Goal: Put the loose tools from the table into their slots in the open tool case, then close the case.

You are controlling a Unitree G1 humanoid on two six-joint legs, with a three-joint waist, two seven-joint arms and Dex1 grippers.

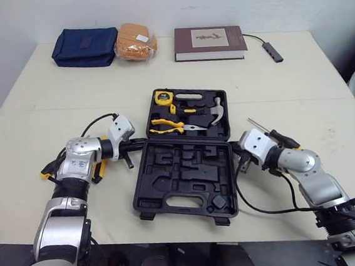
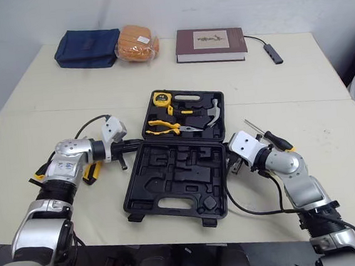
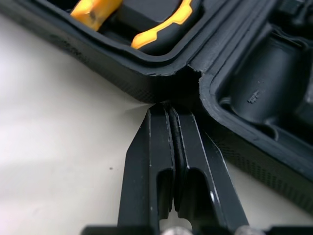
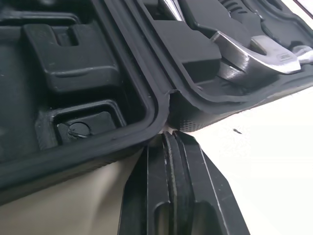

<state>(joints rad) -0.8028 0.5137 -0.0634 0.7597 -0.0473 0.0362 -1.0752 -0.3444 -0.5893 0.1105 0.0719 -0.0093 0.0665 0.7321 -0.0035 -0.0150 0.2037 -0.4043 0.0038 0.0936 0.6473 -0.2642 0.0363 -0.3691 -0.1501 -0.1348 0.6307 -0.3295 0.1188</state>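
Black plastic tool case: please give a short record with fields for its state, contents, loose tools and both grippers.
Case: black plastic tool case, open flat on the table.
Far half: yellow tape measure, yellow-handled pliers, steel hammer.
Loose: black-handled screwdriver, on the table right of the case.
Left gripper: shut, tips at the case's left hinge corner.
Right gripper: shut, tips at the right hinge corner.

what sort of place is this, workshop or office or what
Probably an office or lab room, not a workshop: a plain cream table against a white wall, a book and a blue pouch at its far edge, and one small tool case lying open.
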